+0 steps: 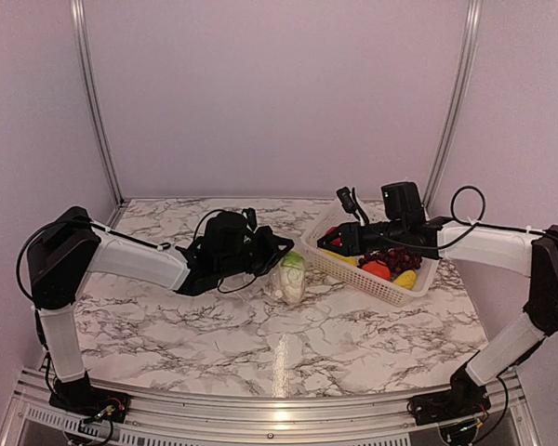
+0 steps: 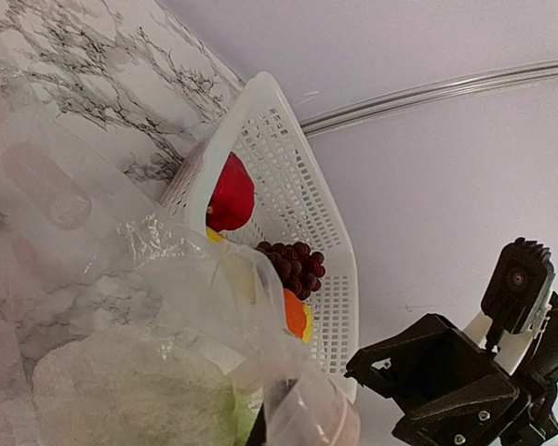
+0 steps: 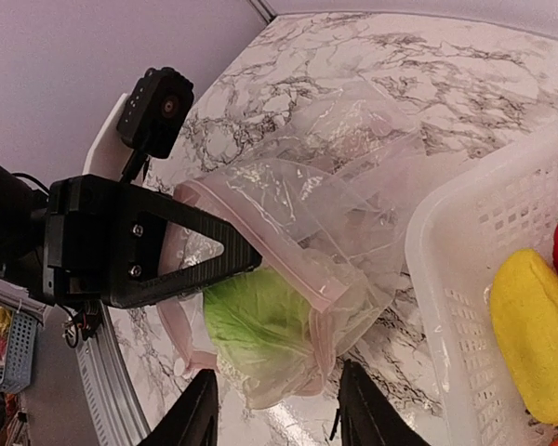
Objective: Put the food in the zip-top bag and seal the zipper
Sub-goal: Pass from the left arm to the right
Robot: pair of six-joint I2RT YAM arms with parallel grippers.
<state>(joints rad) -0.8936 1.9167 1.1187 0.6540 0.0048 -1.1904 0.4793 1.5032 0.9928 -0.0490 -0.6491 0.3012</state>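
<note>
The clear zip-top bag (image 1: pixel 288 279) lies on the marble table with the Chinese cabbage (image 3: pixel 260 321) inside it, green leaves showing. My left gripper (image 1: pixel 265 249) is shut on the bag's mouth edge and holds it up. In the left wrist view the bag (image 2: pixel 167 307) covers the fingers. My right gripper (image 3: pixel 277 409) is open and empty, hovering to the right of the bag beside the basket's left rim; it also shows in the top view (image 1: pixel 338 243). The red pepper (image 2: pixel 231 195), grape bunch (image 2: pixel 293 260), an orange piece (image 2: pixel 296 314) and a yellow piece (image 3: pixel 535 334) lie in the basket.
The white perforated basket (image 1: pixel 353 271) stands at the right centre of the table, right next to the bag. The back wall and metal frame posts close the far side. The table's front rail runs along the near edge.
</note>
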